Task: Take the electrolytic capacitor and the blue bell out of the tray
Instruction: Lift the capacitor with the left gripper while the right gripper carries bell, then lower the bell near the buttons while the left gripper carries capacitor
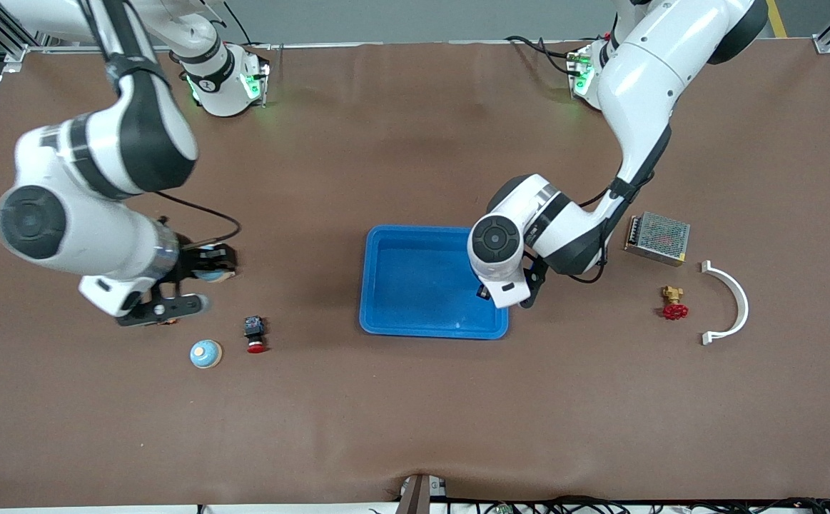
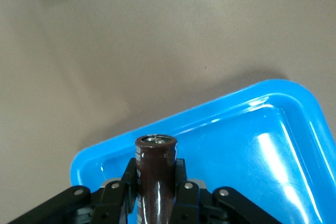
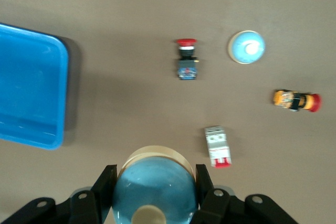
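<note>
A dark brown capacitor (image 2: 156, 174) stands upright between the fingers of my left gripper (image 2: 156, 167), which is shut on it. That gripper (image 1: 492, 291) hangs over the edge of the blue tray (image 1: 415, 230) toward the left arm's end; the tray's rim (image 2: 210, 109) and floor lie under the capacitor. My right gripper (image 3: 155, 178) is shut on a light blue bell (image 3: 155, 195) with a cream base. That gripper (image 1: 211, 263) is above the table at the right arm's end, well apart from the tray (image 3: 60, 77).
A second blue bell (image 1: 205, 353), a red push button (image 1: 255, 334), a small white breaker (image 3: 217, 146) and an orange part (image 3: 296, 100) lie near the right gripper. A metal power supply (image 1: 658, 238), a brass valve (image 1: 673, 303) and a white curved bracket (image 1: 732, 300) lie toward the left arm's end.
</note>
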Controlling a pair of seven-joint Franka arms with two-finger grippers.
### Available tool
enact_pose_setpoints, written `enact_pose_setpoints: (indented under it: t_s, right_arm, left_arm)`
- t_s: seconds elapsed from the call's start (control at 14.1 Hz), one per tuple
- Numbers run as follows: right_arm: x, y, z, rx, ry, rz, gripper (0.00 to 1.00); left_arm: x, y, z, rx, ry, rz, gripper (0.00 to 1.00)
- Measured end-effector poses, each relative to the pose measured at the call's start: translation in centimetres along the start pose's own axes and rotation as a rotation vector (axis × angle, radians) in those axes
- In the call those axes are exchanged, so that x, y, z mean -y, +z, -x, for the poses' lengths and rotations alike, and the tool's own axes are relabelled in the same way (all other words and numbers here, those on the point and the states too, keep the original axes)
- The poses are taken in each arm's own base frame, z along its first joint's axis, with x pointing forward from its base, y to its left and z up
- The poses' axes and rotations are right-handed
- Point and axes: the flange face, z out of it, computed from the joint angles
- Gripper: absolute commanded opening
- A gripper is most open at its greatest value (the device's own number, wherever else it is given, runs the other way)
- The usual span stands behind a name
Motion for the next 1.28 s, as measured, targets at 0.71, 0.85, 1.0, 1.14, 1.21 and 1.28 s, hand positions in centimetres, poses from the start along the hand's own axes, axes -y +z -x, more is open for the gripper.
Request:
enact_pose_setpoints:
  t_s: [0.71, 0.85, 1.0, 1.14, 1.21, 1.28]
  right_arm:
    - [-14.6, 1.2, 2.7, -0.001, -0.119, -0.029, 0.57]
    - [-16.1, 2.2, 4.0, -0.014, -0.135, -0.027, 0.57]
    - [-17.4, 3.4, 5.4, -0.021, -0.146, -0.028, 0.57]
    - [-18.7, 5.0, 6.5, -0.039, -0.163, -0.024, 0.57]
    - [-19.3, 5.9, 7.1, -0.049, -0.169, -0.021, 0.57]
    - [-19.7, 6.8, 7.6, -0.056, -0.174, -0.019, 0.57]
  left_arm:
    - [-0.1, -3.0, -4.5, -0.006, 0.281, 0.039, 0.0]
    - [0.0, -3.5, -4.2, -0.008, 0.346, 0.046, 0.0]
    - [0.0, -4.0, -4.3, -0.013, 0.438, 0.054, 0.0]
    - [0.0, -4.3, -5.2, -0.016, 0.54, 0.057, 0.0]
    - [0.0, -4.3, -5.9, -0.013, 0.583, 0.057, 0.0]
    - [0.0, -4.2, -6.5, -0.012, 0.621, 0.057, 0.0]
